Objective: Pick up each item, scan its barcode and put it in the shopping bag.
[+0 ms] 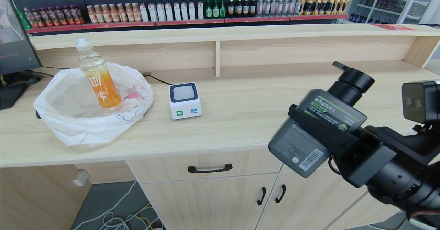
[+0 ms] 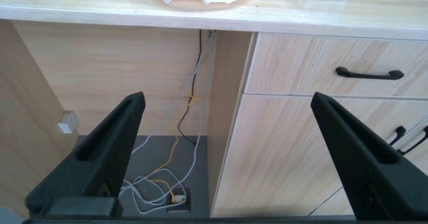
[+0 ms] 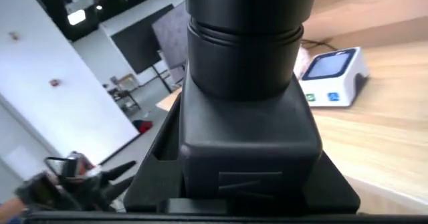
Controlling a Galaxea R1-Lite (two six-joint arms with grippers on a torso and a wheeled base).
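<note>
Pump bottle (image 1: 292, 142), pinched in the right gripper (image 1: 319, 130) off the counter's (image 1: 240, 120) front edge, should be turned until its barcode (image 1: 311, 159) squarely faces the scanner (image 1: 185, 100); the left gripper (image 2: 227, 107) hangs spread below.

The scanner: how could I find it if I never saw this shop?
Look along the long wooden counter. Right of the white shopping bag holding an orange bottle sits the scanner. It's the only small white cube, with a dark-rimmed window on top.
</note>
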